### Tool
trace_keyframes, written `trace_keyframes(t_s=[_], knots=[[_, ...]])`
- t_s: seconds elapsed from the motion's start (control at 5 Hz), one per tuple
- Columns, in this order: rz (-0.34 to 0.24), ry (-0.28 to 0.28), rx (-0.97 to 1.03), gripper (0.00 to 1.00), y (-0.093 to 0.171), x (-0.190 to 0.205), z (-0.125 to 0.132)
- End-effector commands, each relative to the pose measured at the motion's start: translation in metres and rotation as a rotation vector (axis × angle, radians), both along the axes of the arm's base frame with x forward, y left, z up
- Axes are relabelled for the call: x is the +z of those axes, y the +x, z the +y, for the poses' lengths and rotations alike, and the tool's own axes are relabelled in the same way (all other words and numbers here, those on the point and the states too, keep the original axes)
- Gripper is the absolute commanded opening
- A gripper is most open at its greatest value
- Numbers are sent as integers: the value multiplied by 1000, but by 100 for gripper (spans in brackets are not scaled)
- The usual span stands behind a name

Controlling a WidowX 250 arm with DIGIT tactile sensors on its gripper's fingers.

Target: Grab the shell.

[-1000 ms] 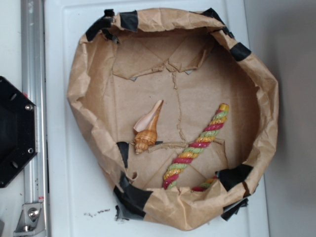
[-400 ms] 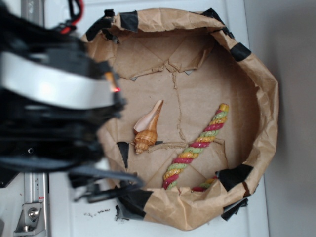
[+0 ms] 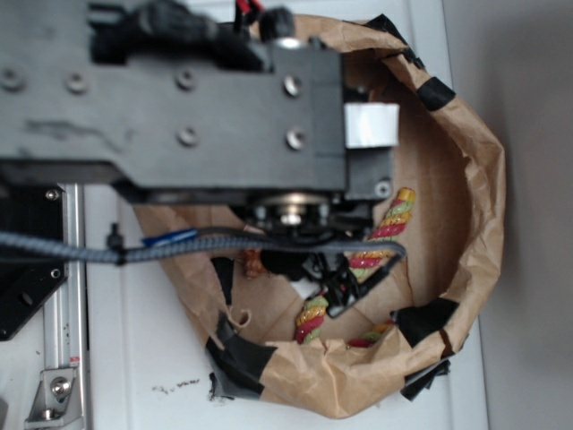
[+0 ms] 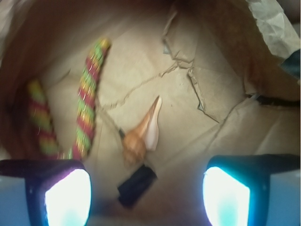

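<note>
1. While the gripper (image 4: pixel 146 188) is hanging above the paper basin (image 4: pixel 221 108), its two fingers (image 4: pixel 63 195) are standing wide apart and holding nothing.
2. Between them and a little ahead, the shell (image 4: pixel 141 134) is lying on its side on the paper floor.
3. It is probably light, hard, smooth and somewhat brittle; closing across the ribbed thick end seems safest.
4. Open paper is lying around it; the rope (image 4: pixel 87 106) is lying apart at one side, the crumpled wall farther off.
</note>
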State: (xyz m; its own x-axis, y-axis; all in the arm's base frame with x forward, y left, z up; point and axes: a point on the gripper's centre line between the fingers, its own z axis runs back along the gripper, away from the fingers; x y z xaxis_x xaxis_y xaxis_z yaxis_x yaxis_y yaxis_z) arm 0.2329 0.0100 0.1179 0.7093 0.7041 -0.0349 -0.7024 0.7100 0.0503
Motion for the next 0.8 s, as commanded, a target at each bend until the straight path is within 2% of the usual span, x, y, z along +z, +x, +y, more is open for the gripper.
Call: trace_keyframes(t_s=[0.0,0.2,0.4,0.6], knots=[[-36,-46,6,100,-24,-64,4],[-204,-69,-175,100,-13,-78,-2],[-244,-87,-202,100,-2,-74,-8],[-224,-83,-206,100,0,-81,-10]])
